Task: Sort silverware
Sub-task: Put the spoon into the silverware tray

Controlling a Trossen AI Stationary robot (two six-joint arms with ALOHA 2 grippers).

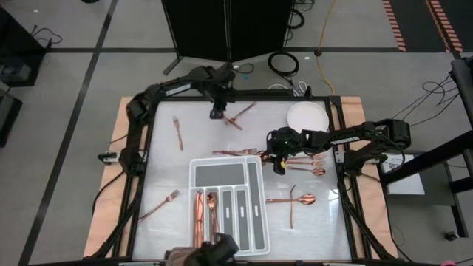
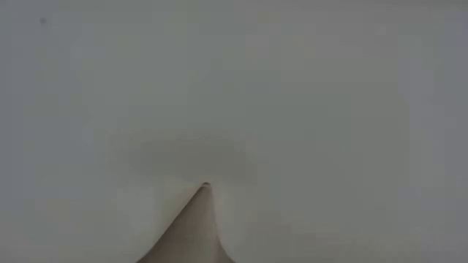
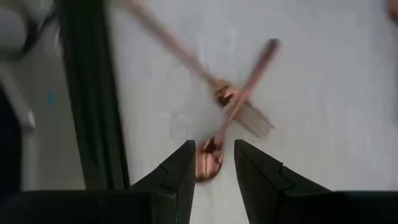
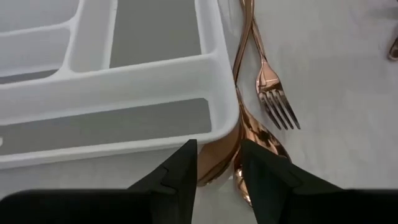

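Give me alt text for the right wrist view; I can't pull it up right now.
The right gripper hangs with its two dark fingers open over the bowl of a copper spoon lying against the outer wall of the white divided tray. A copper fork lies beside the spoon on the white table, tines toward the camera; the tray compartments in view look empty.

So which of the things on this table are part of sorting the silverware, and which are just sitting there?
Part of the job:
- silverware, copper forks, knives and spoons scattered on the table
- white divided tray, a few pieces already in it
- left tool, over a spoon
- right tool, beside the tray

Just lying about:
- round white plate
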